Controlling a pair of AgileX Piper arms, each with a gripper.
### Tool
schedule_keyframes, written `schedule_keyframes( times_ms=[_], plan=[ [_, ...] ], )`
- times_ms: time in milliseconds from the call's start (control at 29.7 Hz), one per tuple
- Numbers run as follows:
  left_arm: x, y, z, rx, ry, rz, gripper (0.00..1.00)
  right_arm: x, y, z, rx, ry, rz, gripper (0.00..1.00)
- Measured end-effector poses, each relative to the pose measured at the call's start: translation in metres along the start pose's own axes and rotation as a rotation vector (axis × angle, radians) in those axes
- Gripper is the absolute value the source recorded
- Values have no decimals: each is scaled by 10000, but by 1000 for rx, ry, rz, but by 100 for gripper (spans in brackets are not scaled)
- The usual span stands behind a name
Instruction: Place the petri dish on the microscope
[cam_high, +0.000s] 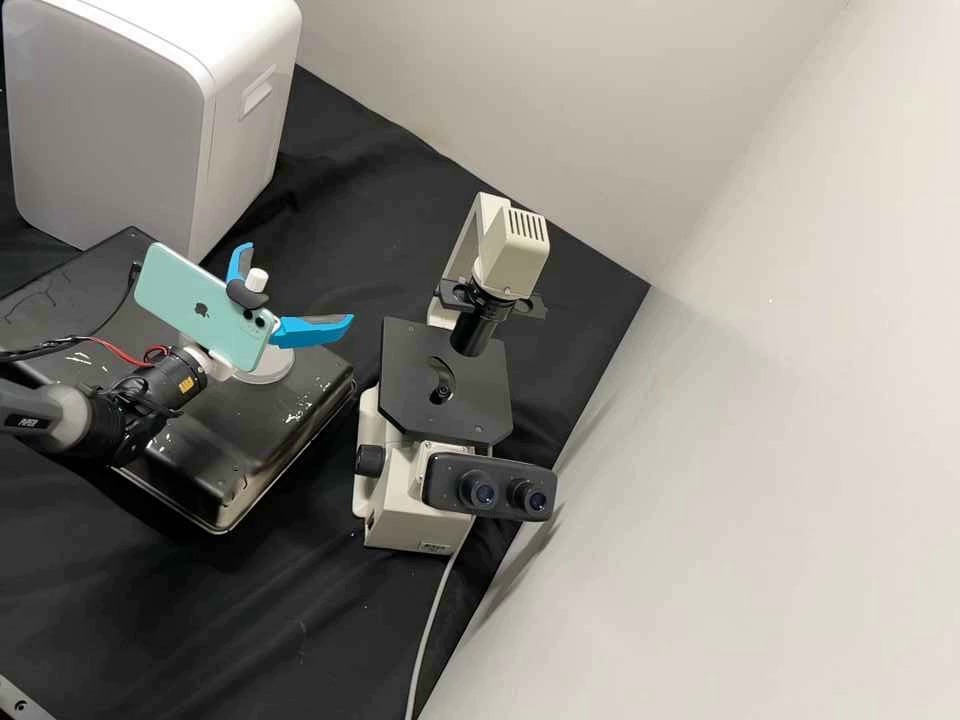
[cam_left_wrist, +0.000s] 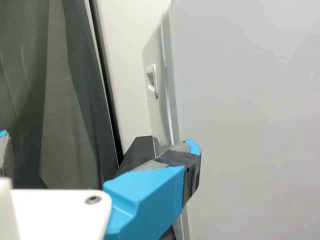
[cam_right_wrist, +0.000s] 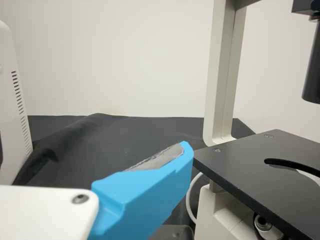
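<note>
The microscope (cam_high: 445, 430) stands mid-bench, its black stage (cam_high: 405, 385) bare. A clear round petri dish (cam_high: 272, 375) lies on a black box (cam_high: 215, 460) to the microscope's left, partly hidden under the arm's wrist. My right gripper (cam_high: 298, 283) hovers just above the dish, open, nothing between its blue fingers. In the right wrist view one blue finger (cam_right_wrist: 150, 185) points past the stage (cam_right_wrist: 260, 160) edge. My left gripper (cam_left_wrist: 97, 142) is open and empty, close to a white appliance wall (cam_left_wrist: 240, 115).
A large white appliance (cam_high: 140, 110) stands at the back left, beside the black box. A mint-coloured phone (cam_high: 205, 305) is mounted on the right wrist. The bench ends at a pale wall on the right. The microscope's cable (cam_high: 430, 620) runs toward the front edge.
</note>
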Motion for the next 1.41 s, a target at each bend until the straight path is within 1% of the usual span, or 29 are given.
schedule_keyframes(
  times_ms=[471, 538, 605, 706, 740, 774, 841, 874, 908, 1009, 1076, 1110, 1177, 1278, 1345, 1413],
  plan=[
    [0, 0, 0, 0, 0, 0, 100, 0, 0, 0, 0, 0, 0, 100],
    [-20, -26, 7, 0, -2, -10, 100, 0, 0, 0, 0, 0, 0, 100],
    [-63, -46, 28, -1, -9, -14, 100, 0, 0, 0, 0, 0, 0, 100],
    [-170, -73, 114, -1, -41, -26, 100, 0, 0, 0, 0, 0, 0, 100],
    [-228, -67, 173, -1, -65, -22, 100, 0, 0, 0, 0, 0, 0, 100],
    [-277, -71, 220, 5, -89, -19, 100, 0, 0, 0, 0, 0, 0, 100],
    [-371, -78, 292, 21, -127, -1, 100, 0, 0, 0, 0, 0, 0, 100],
    [-420, -73, 340, 24, -152, 13, 100, 0, 0, 0, 0, 0, 0, 100],
    [-478, -82, 381, 35, -173, 20, 100, 0, 0, 0, 0, 0, 0, 100],
    [-640, -125, 492, 68, -239, 25, 100, 0, 0, 0, 0, 0, 0, 100],
    [-759, -162, 560, 82, -286, 24, 100, 0, 0, 0, 0, 0, 0, 100],
    [-830, -178, 596, 91, -318, 28, 100, 0, 0, 0, 0, 0, 0, 100],
    [-933, -215, 630, 94, -353, 18, 100, 0, 0, 0, 0, 0, 0, 100],
    [-1091, -267, 675, 94, -398, -7, 100, 0, 0, 0, 0, 0, 0, 100],
    [-1194, -310, 714, 90, -433, -29, 100, 0, 0, 0, 0, 0, 0, 100],
    [-1290, -353, 768, 90, -479, -50, 100, 0, 0, 0, 0, 0, 0, 100]
  ],
)
